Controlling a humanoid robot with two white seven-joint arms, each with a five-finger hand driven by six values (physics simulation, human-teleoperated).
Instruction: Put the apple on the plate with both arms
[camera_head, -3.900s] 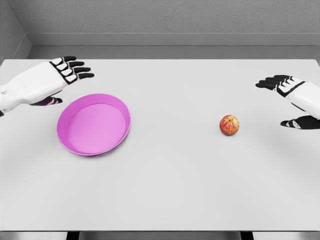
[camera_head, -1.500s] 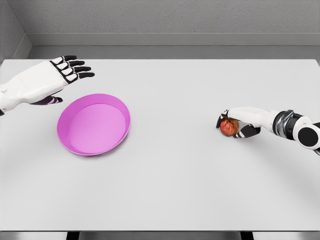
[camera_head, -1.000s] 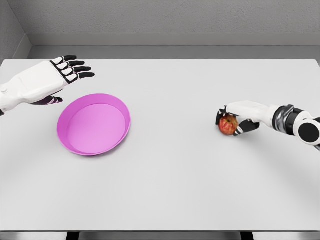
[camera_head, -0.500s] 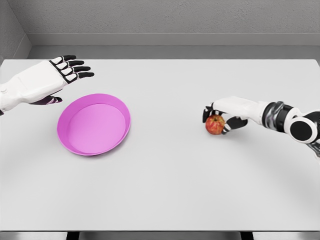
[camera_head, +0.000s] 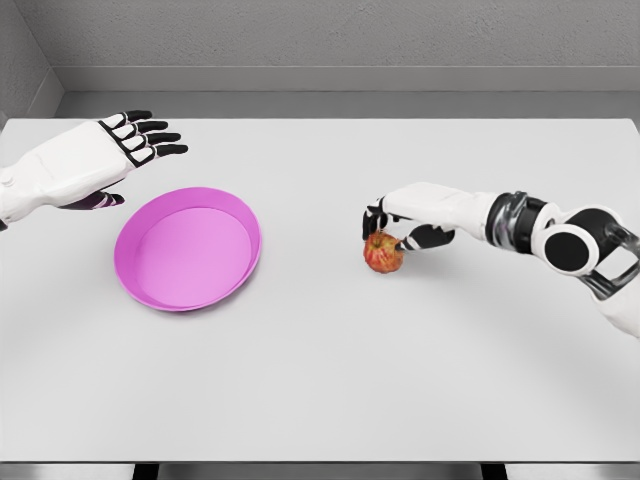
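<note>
**Even, soft render light**

Bright, diffuse light from overhead — the white table (camera_head: 330, 380) shows no glare. Shadows are faint and blurred, barely visible under the apple (camera_head: 383, 253) and the plate (camera_head: 245, 215). Everything stays sharp, edges undistorted.

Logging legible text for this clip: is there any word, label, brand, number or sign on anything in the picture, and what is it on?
None: no text shows on the apple, the pink plate, the white table, the left hand or the right hand.
</note>
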